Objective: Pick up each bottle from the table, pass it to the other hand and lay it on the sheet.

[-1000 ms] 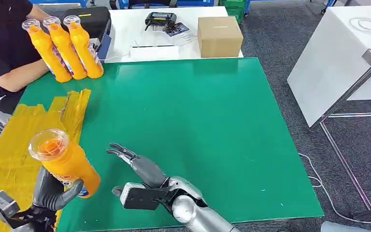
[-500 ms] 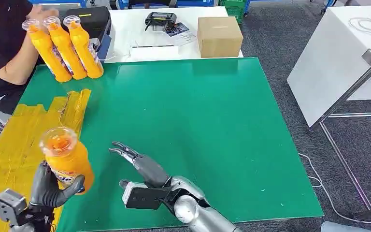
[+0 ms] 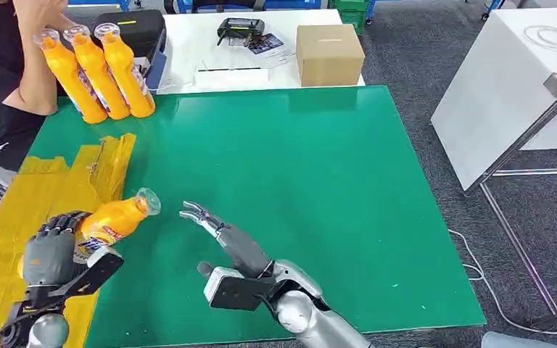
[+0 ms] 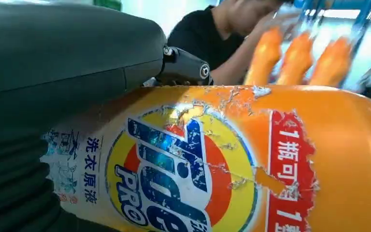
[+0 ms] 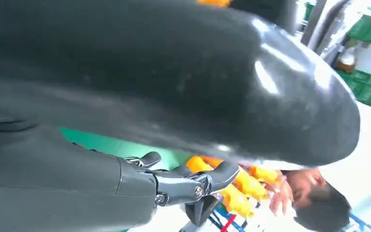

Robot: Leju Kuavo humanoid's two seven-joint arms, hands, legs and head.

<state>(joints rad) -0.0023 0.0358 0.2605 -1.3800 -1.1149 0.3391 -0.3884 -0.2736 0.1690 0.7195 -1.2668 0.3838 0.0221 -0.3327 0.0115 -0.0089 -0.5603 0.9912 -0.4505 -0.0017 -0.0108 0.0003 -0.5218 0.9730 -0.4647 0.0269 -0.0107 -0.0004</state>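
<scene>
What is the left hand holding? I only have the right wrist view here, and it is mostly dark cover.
Observer: The left hand grips an orange bottle, tipped on its side.
Operator: Over what?
Observer: Over the yellow sheet, beside the green mat.
Operator: And the right hand?
Observer: The right hand is open above the mat, holding nothing.
Operator: Any bottles left?
Observer: Three bottles stand at the mat's far corner.
</scene>
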